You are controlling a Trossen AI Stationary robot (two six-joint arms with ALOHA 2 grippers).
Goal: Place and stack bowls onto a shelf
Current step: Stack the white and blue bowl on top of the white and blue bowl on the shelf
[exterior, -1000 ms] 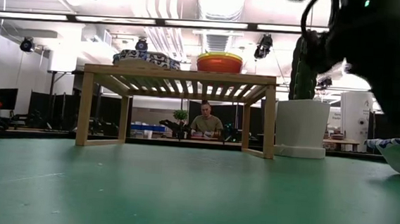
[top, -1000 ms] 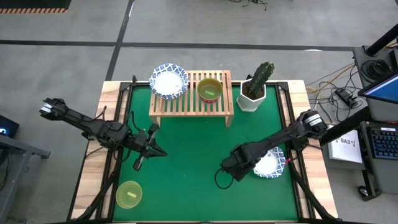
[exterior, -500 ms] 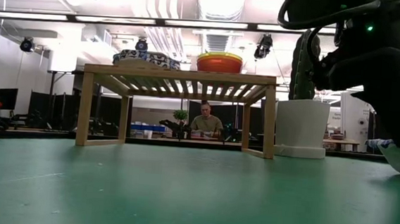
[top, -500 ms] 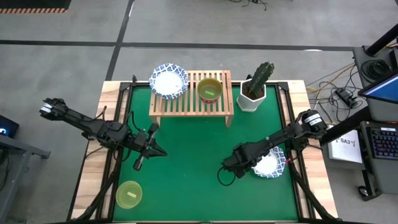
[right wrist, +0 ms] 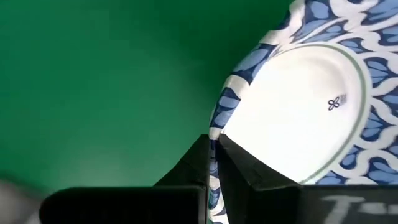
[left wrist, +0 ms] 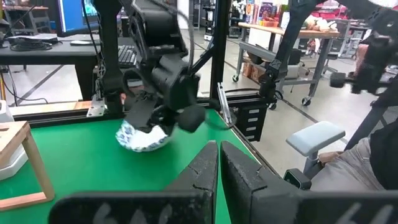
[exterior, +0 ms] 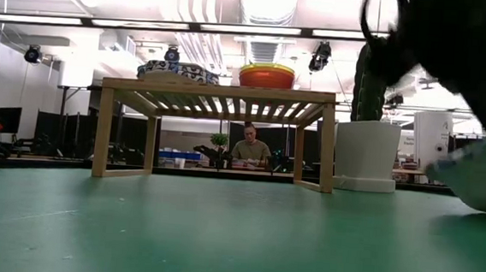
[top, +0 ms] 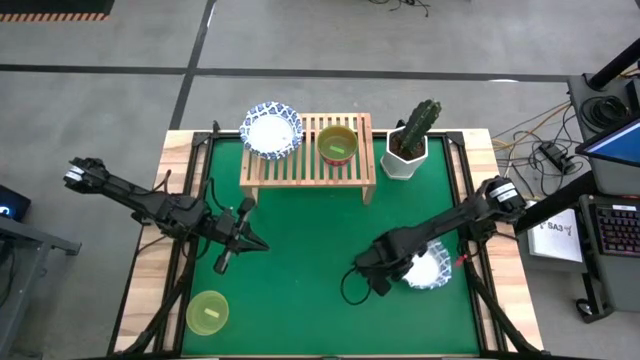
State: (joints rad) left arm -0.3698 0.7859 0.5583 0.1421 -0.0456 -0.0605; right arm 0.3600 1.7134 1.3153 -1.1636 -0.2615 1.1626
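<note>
A white bowl with a blue-patterned rim point(top: 426, 268) is at the table's right, with my right gripper point(top: 390, 273) shut on its left rim. Another blue-rimmed bowl point(top: 271, 129) rests on the left end of the wooden shelf point(top: 308, 168). A stack of small bowls, yellow-green over red point(top: 337, 145), stands on the shelf's right half. A yellow-green bowl point(top: 207, 312) lies on the mat near the front left. My left gripper point(top: 247, 240) hovers shut over the mat's left half and holds nothing. My right gripper pinches the bowl's rim point(right wrist: 219, 124) on the side toward the table's left, one finger inside the bowl and one outside. The fingers come slanting down from the left. The bowl is tilted point(left wrist: 142, 138), its held side raised; whether its base still touches the mat, I cannot tell.
A white hexagonal pot with a cactus point(top: 407, 148) stands just right of the shelf, at the back. Open green mat point(top: 300, 260) lies between the two arms. Beyond the table, a person point(exterior: 249, 147) sits in the room.
My right gripper has shut on the blue-rimmed bowl's left rim. The bowl has tipped and shifted a little toward the table's left with the gripper; it looks blurred in the low view.
</note>
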